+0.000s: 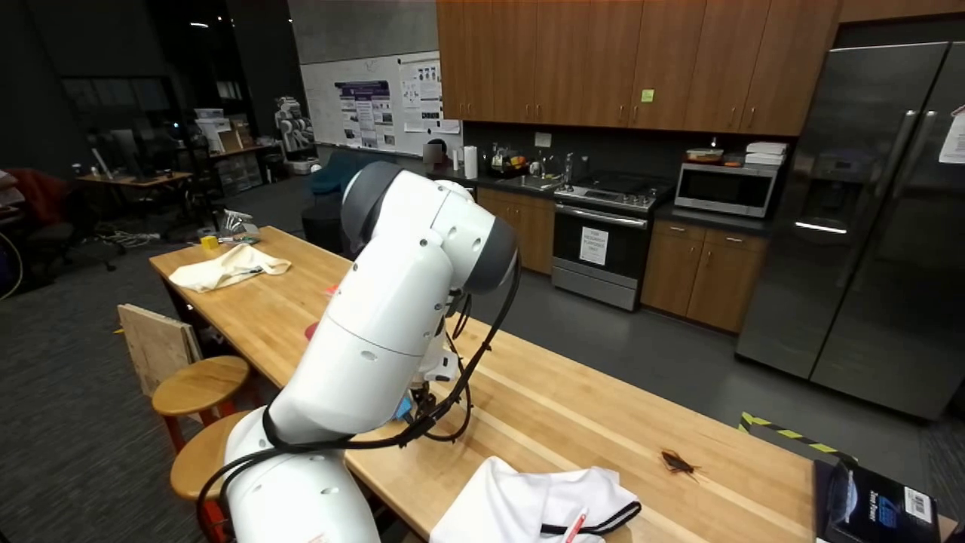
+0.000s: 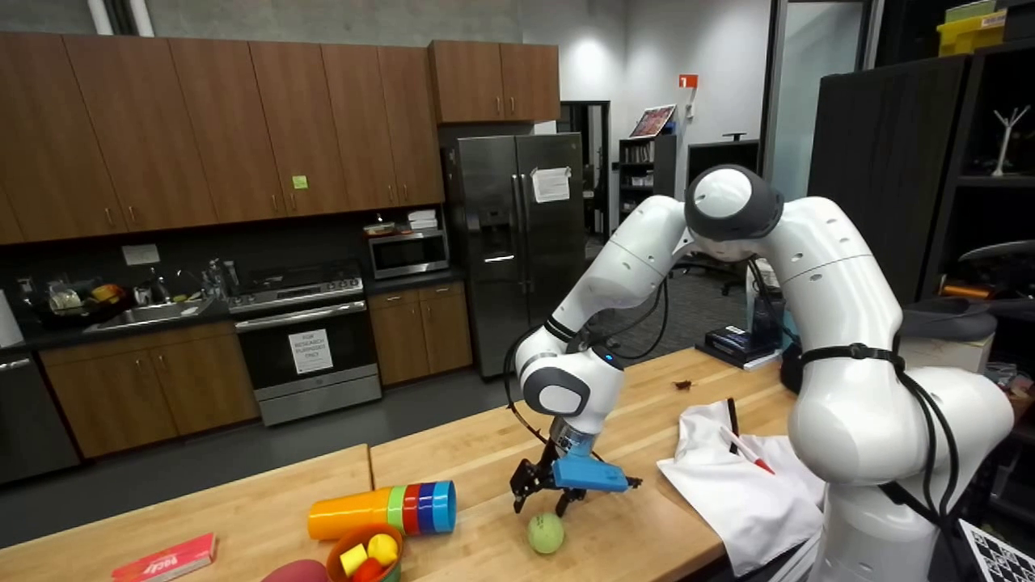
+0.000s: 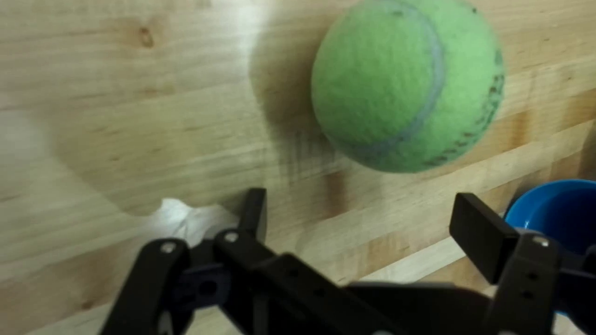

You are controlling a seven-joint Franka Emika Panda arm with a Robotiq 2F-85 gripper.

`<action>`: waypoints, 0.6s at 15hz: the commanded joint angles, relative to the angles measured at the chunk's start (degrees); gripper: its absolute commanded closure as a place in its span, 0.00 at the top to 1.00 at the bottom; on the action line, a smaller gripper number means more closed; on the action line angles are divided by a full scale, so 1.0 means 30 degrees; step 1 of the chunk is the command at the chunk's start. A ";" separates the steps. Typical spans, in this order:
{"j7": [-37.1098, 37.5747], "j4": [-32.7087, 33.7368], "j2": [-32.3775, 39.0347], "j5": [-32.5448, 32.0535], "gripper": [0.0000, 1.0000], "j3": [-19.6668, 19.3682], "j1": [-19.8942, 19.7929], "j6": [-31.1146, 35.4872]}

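Note:
My gripper (image 3: 361,197) stands open over the wooden table, its black fingers (image 3: 482,237) wide apart with only tabletop seen between them. A green tennis ball (image 3: 407,86) rests on the table just beyond the fingertips in the wrist view, not between them. In an exterior view the same ball (image 2: 546,533) lies right below and in front of the gripper (image 2: 540,507). The blue end cup (image 3: 554,214) of a cup stack shows behind one finger. Elsewhere, the arm hides the ball and most of the gripper.
Nested coloured cups (image 2: 364,516) lie sideways near the ball, beside an orange cup (image 2: 338,559) holding yellow and red pieces. A red box (image 2: 166,559) lies farther along. White cloth (image 1: 520,498) with a red-and-white pen (image 1: 575,526), a brown insect-like object (image 1: 678,461) and a dark box (image 1: 878,501) occupy the table.

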 commanded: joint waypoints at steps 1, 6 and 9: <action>0.1235 0.0054 -0.1516 0.0312 1.00 -0.2088 0.1724 -0.0029; 0.2241 0.0175 -0.2105 0.0059 1.00 -0.4050 0.3770 0.0068; 0.2558 0.0199 -0.2145 0.0080 1.00 -0.4648 0.4493 0.0003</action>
